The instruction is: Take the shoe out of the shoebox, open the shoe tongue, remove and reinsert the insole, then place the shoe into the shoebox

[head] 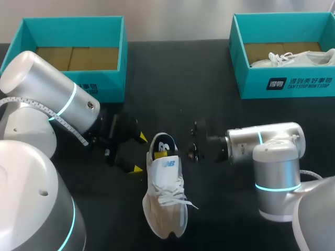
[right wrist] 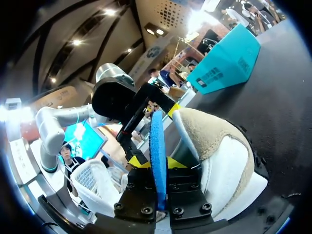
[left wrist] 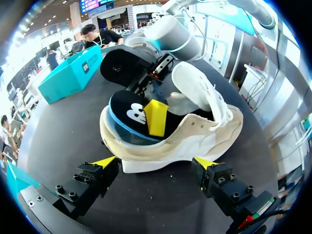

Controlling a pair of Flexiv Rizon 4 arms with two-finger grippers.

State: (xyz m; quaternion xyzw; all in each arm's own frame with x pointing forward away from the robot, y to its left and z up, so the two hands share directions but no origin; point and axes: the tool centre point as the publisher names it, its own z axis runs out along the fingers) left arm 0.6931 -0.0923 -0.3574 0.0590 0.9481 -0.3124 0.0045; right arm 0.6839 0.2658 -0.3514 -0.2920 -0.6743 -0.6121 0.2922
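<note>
Cannot see front of black-and-blue foam insole (left wrist: 127, 113) inside white mesh sneaker (head: 166, 188), upright mid black surface (head: 220, 94), tongue raised. Grasps insole heel with right fingers (left wrist: 156, 117); holds left fingers (left wrist: 105, 161) released, just beside sneaker.

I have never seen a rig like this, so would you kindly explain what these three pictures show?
It is a robot: a left arm and a right arm at a black table. One picture looks down from above; the round ones come from cameras on the two wrists. A white shoe lies between the arms. Behind are a left box and a right box, the latter holding a second shoe. The left tool is open beside the shoe. The right tool pinches the insole, tilted out of the heel.
</note>
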